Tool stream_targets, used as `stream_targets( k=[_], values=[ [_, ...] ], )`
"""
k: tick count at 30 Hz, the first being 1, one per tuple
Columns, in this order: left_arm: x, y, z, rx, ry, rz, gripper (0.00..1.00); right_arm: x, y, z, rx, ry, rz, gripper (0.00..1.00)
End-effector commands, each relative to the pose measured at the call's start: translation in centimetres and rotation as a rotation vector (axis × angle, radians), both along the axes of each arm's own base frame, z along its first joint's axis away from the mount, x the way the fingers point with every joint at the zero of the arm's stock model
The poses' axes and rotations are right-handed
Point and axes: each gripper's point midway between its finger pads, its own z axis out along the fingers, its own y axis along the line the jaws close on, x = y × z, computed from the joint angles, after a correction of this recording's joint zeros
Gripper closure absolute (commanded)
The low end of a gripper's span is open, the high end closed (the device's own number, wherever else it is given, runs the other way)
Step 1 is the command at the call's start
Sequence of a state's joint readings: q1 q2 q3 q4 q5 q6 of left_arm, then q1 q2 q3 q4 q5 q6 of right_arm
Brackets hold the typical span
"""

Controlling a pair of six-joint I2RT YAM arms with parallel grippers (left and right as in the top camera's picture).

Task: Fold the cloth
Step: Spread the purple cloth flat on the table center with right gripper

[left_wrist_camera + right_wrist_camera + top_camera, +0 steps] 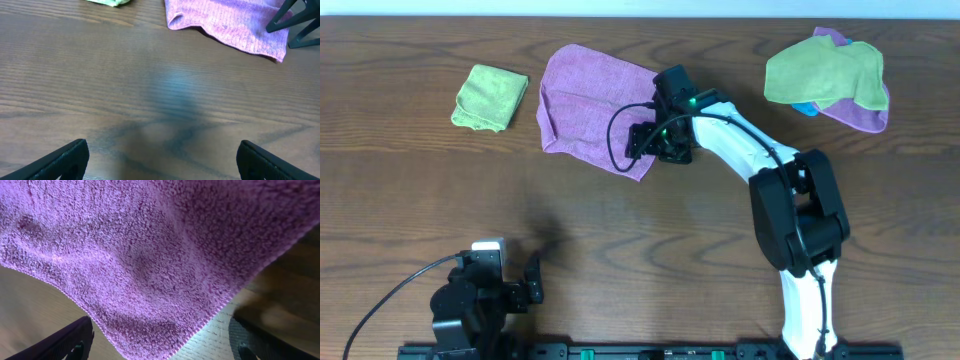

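**Operator:** Where is my right pincer?

**Describer:** Your right pincer [650, 143] sits low at the lower right edge of the pink-purple cloth [585, 105]. In its own camera, its two dark fingers [55, 342] stand wide apart. A fuzzy corner of the cloth fills the view in front of them, and nothing is clamped.

**Operator:** And the cloth itself?

**Describer:** It lies spread out and slightly rumpled on the brown wooden table [620, 230], in the upper middle of the overhead view.

**Operator:** The left side?

**Describer:** Your left pincer [527, 282] is near the front edge, well apart from the cloth, with its jaws wide over the wood. A folded green cloth [490, 97] lies to the left of the pink-purple one. A loose pile [825, 75] of green and purple cloths lies at the far right.
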State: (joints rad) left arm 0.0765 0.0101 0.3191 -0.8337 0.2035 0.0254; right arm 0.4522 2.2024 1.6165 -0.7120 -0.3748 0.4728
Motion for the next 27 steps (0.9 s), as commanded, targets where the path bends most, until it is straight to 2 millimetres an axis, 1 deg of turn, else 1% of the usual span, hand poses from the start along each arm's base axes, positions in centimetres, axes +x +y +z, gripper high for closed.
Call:
stream_targets(
  k=[1,3,7,11,14,15,16,18,20,24,26,27],
  values=[
    [0.0,-0.1,-0.1,-0.01,0.0,-0.001,0.05,-0.6,0.1,-1.4,0.019,0.064,-0.021,0.15],
    [0.0,-0.1,-0.1,-0.01,0.0,-0.001,0.05,-0.9,0.5,-1.7,0.038,0.081,-0.014,0.23],
    [0.0,-0.1,-0.1,-0.01,0.0,-0.001,0.05,-1.4,1.1,-2.3,0.051,0.103,0.002,0.32],
    [0.0,-0.1,-0.1,-0.01,0.0,-0.001,0.05,-1.6,1.9,-2.4,0.054,0.089,0.027,0.51],
    [0.0,-0.3,-0.1,-0.017,-0.001,-0.01,0.04,-1.5,2.3,-2.3,0.059,0.065,0.051,0.75],
    [0.0,-0.6,-0.1,-0.03,-0.001,-0.022,0.05,-1.5,2.2,-2.3,0.059,0.06,0.061,0.91],
    [0.0,-0.8,-0.1,-0.051,0.0,-0.019,0.05,-1.4,2.1,-2.3,0.058,0.057,0.066,0.99],
    [0.0,-1.0,0.0,-0.104,0.005,0.0,0.05,-1.4,1.6,-2.3,0.052,0.056,0.075,0.99],
    [0.0,-1.1,0.0,-0.161,0.012,0.033,0.04,-1.4,0.2,-2.3,0.011,0.071,0.056,0.99],
    [0.0,-3.4,1.1,-0.262,-0.011,-0.07,0.05,-1.7,-3.9,-1.9,-0.125,0.085,0.039,0.99],
    [-0.1,-4.1,1.3,-0.332,0.0,-0.076,0.05,-1.8,-5.9,-1.3,-0.179,0.088,0.034,0.99],
    [-0.2,-4.3,1.3,-0.366,0.012,-0.07,0.05,-1.9,-6.6,-1.2,-0.194,0.092,0.034,0.99]
  ],
)
